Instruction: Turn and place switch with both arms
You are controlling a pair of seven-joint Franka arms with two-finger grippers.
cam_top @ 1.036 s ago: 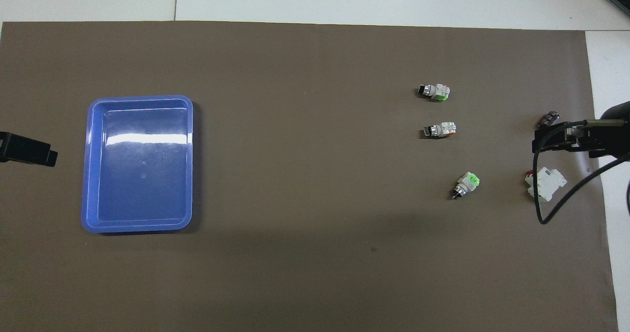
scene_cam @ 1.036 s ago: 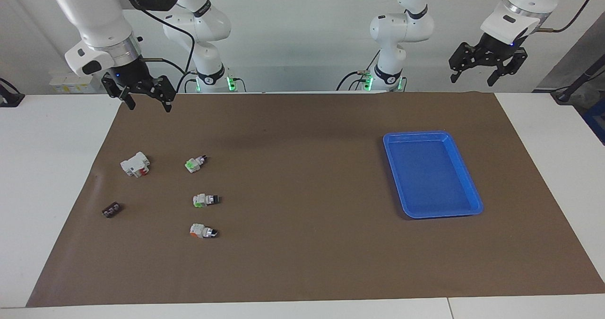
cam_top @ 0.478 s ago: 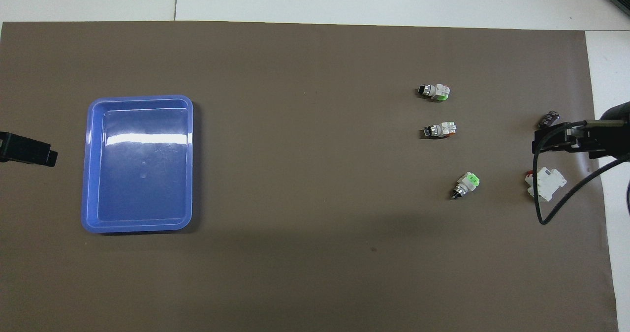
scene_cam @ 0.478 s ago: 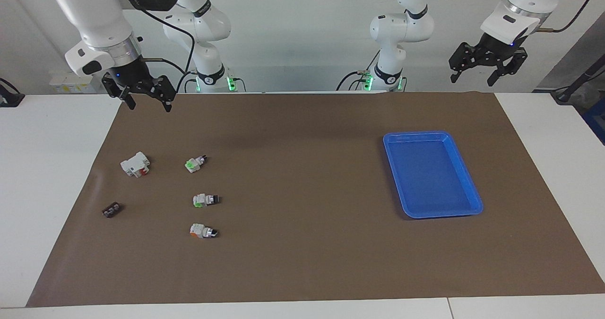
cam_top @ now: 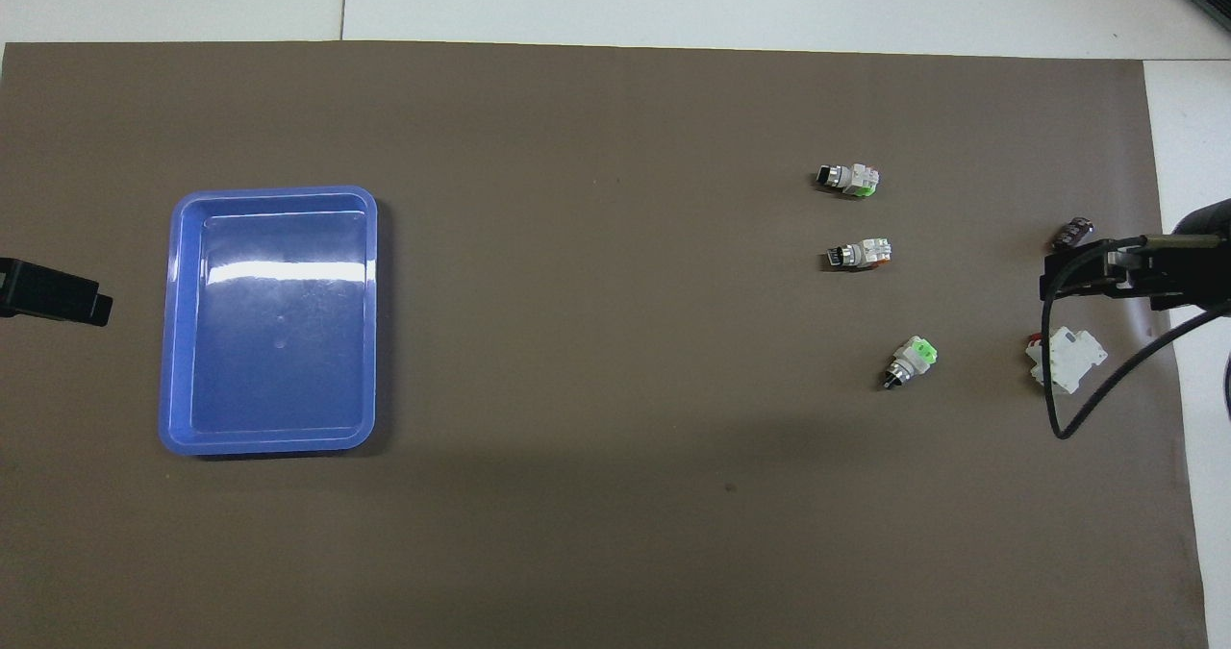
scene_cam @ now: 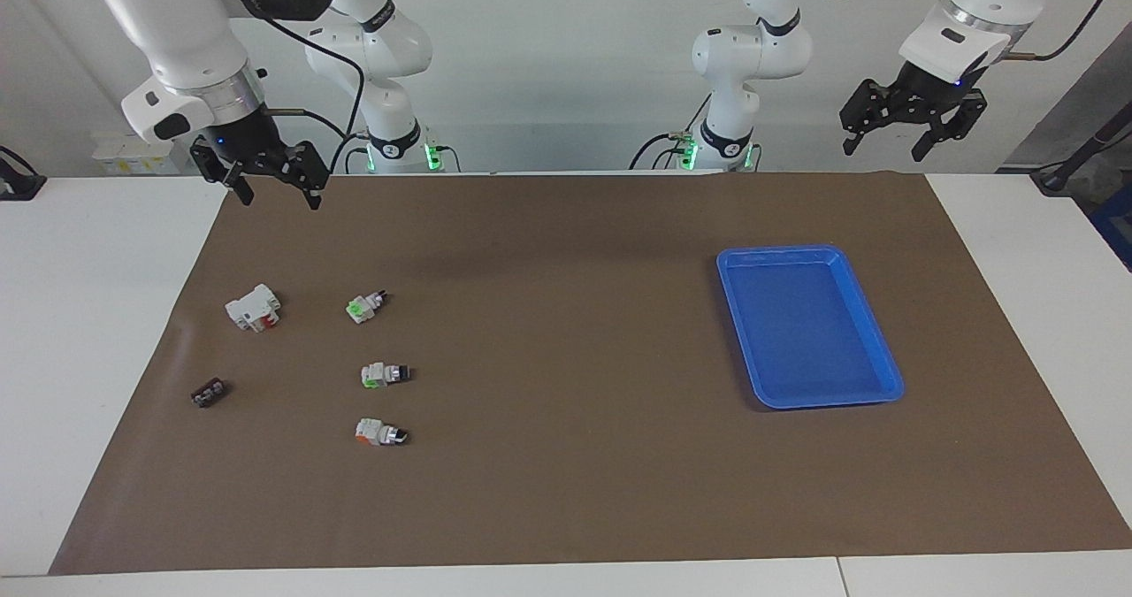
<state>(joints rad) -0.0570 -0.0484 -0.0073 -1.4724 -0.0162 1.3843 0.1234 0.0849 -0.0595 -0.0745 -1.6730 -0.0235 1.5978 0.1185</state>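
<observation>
Desk with brown mat: carries all items; nothing on it has shifted over the last second.

Blue tray: empty, well apart from the left gripper, which hangs high with its fingers apart, waiting.

Right gripper: raised, fingers apart, holding nothing; unmoved, so the pick appears not yet begun.

White block with a red part: below the right gripper's fingers.

The switch (broad green end): untouched on the mat, lower and well apart from those fingers.

Two similar switches and a dark part: lower again.
</observation>
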